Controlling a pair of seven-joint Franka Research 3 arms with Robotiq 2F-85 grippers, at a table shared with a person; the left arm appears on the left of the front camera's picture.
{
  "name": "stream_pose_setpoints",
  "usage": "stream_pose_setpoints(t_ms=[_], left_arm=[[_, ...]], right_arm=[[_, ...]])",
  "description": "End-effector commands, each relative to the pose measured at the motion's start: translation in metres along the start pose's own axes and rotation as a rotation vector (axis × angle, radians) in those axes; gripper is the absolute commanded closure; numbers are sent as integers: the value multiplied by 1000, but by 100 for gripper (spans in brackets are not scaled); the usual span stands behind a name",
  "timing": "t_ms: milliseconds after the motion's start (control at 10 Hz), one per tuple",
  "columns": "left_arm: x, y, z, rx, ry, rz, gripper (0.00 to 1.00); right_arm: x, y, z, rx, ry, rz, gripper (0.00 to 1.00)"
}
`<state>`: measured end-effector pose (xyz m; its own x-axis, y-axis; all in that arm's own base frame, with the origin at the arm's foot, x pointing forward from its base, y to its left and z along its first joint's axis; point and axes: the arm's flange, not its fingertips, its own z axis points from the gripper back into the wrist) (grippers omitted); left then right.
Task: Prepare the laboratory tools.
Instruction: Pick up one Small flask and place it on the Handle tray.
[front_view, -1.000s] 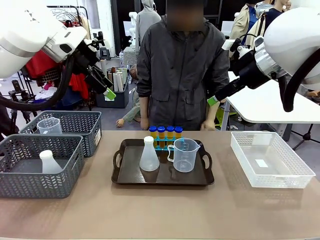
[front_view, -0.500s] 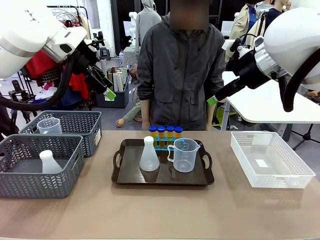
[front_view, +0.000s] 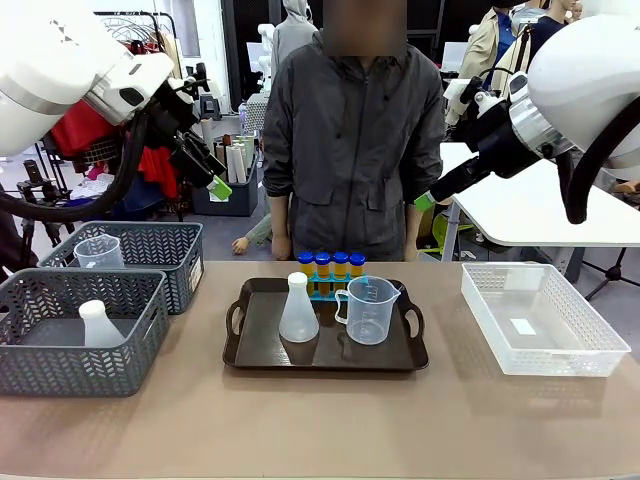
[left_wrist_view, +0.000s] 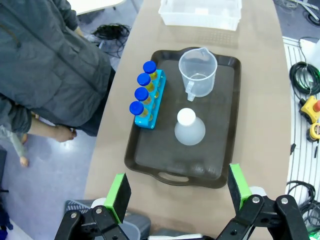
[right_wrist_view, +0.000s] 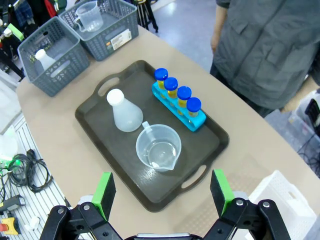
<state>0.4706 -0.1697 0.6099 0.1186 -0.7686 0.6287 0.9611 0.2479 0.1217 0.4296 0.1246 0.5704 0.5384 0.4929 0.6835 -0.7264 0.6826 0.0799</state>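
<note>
On the dark brown tray (front_view: 325, 362) at the table's middle stand a translucent white conical flask (front_view: 298, 310), a clear handled beaker (front_view: 369, 312) and several blue-capped tubes of yellow liquid (front_view: 331, 266) in a small blue rack (left_wrist_view: 150, 109). My left gripper (front_view: 216, 183) hangs high at the left, well above the table. In its wrist view the left gripper (left_wrist_view: 177, 192) is open, looking down on flask (left_wrist_view: 189, 129) and beaker (left_wrist_view: 198, 70). My right gripper (front_view: 426, 200) hangs high at the right; the right gripper (right_wrist_view: 162, 192) is open above beaker (right_wrist_view: 158, 148), flask (right_wrist_view: 122, 114) and tubes (right_wrist_view: 177, 95).
Two grey mesh baskets stand at the left: the front one (front_view: 60, 368) holds another white flask (front_view: 98, 325), the rear one (front_view: 182, 268) another clear beaker (front_view: 98, 252). A white plastic basket (front_view: 545, 355) sits at the right. A person (front_view: 350, 140) stands at the far edge.
The person still stands at the table's far edge with both hands down. Neither arm has moved, and the tools stand as before.
</note>
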Motion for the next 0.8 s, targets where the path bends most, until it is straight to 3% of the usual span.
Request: stream_pose_setpoints(t_ms=[0,700], left_arm=[[-2,0,2,-1,-2,7,0],[-2,0,2,-1,-2,7,0]], right_arm=[[0,-1,0,18,-20,0,0],[0,-1,0,18,-20,0,0]])
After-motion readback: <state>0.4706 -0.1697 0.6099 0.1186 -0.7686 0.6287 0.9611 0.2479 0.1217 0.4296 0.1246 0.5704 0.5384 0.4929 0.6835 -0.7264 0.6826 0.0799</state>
